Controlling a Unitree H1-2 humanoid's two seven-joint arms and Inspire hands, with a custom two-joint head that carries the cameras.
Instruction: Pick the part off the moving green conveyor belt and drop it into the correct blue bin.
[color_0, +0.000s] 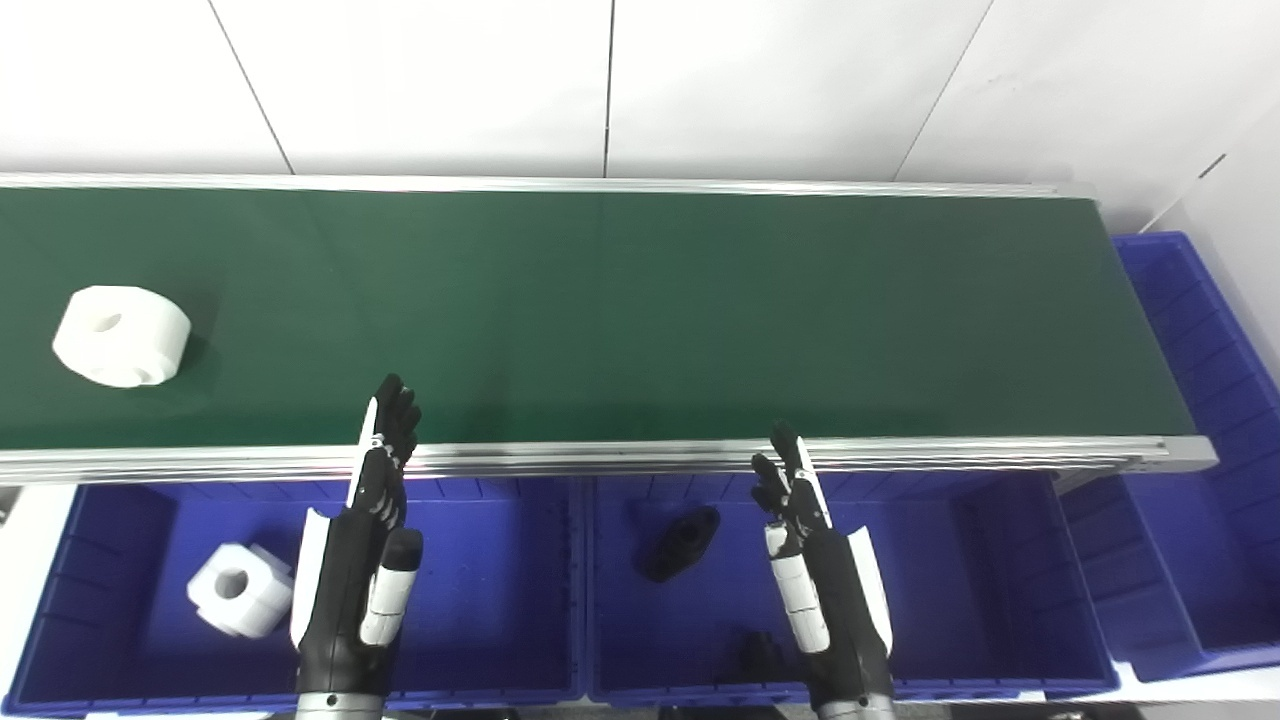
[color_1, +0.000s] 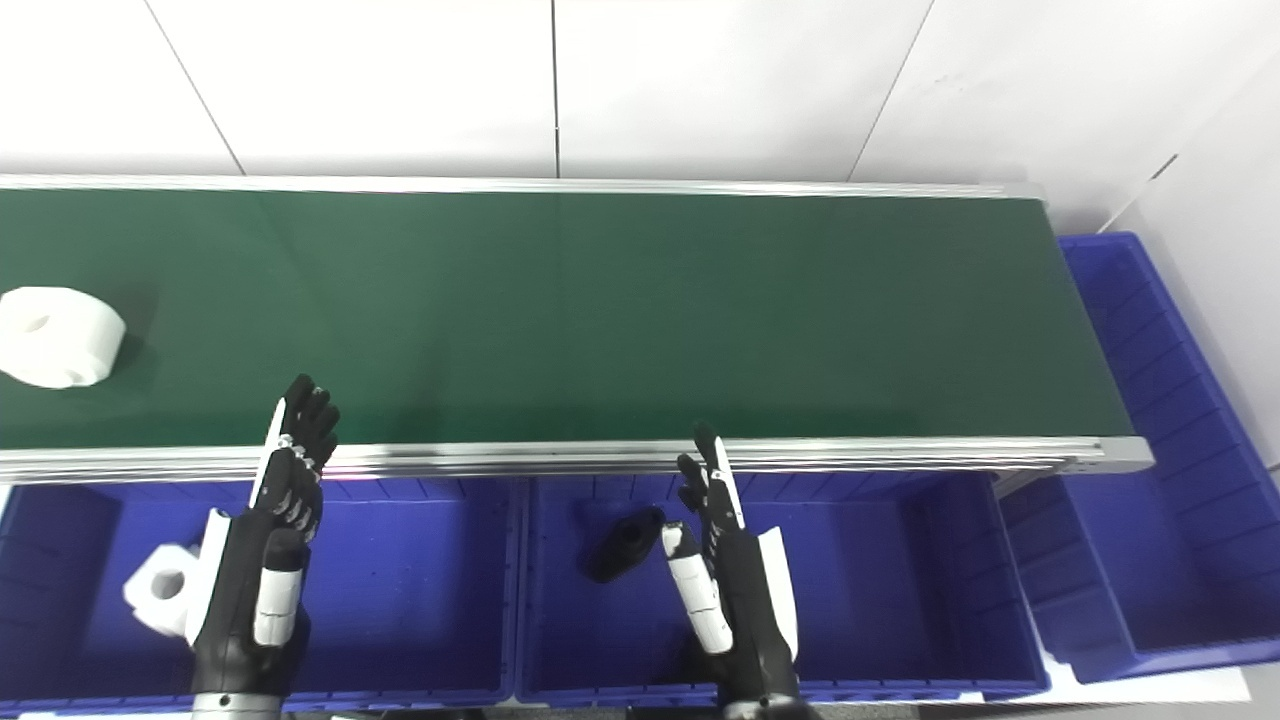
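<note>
Long green conveyor belt, white notched cylindrical part near its left end; left hand and right hand empty, fingers extended apart.

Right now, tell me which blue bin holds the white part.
The left bin, under the left hand: a white part lies in it. The middle bin holds black parts; the right-end bin shows none.

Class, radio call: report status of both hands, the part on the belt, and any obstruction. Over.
Left robot hand open, empty, over left bin. Right robot hand open, empty, over middle bin. White part on belt, far left, untouched. Nothing blocking. Over.
</note>
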